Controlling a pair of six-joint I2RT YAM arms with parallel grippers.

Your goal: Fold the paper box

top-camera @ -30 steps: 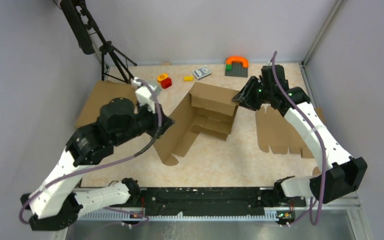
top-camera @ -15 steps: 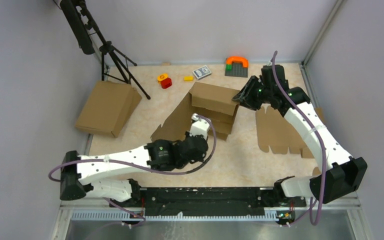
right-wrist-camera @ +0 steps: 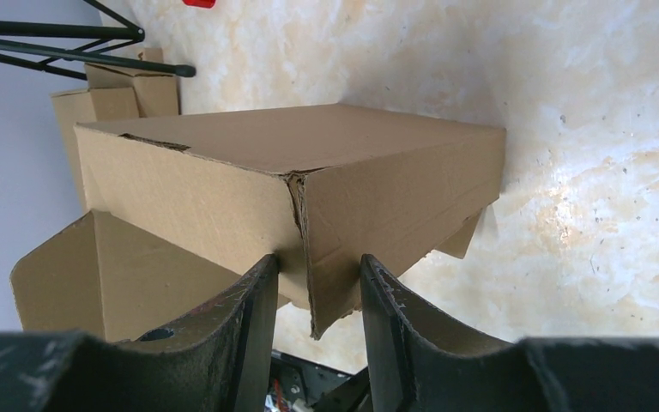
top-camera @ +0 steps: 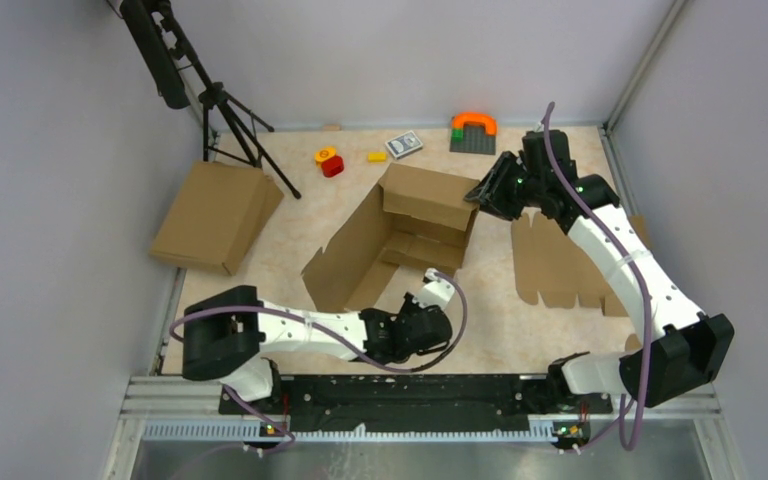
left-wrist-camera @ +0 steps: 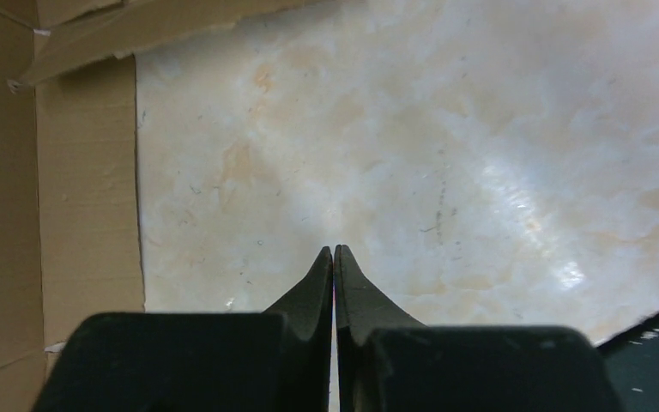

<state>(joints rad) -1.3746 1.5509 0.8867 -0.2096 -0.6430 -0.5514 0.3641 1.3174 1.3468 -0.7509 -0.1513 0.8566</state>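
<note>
left fingers: pressing fully together, gripping nothing; pointing at bare counter, with a cardboard panel just to their left
right fingers: clamping one corner of the paper box, with the cardboard edge sitting between both of them
box location: sitting mid-counter in the top view, half formed; far wall and left side panel are standing, inner flaps are lying loose, near side is gaping open
risk 1: one-corner grip is holding the raised wall; any pull from the right arm is likely tearing or creasing the corrugated edge, or dragging the whole box
risk 2: closed left fingers pushing a flap are acting as a narrow point; probably denting the panel or sliding off it, since nothing is bracing the near side
risk 3: left side panel is leaning outward; a nudge from the left arm's body is likely knocking it flat
risk 4: flat cardboard sheet is lying just beside the right arm; a sweep could be snagging it
neighbours: closed box sitting well apart at the left, not a concern
</note>
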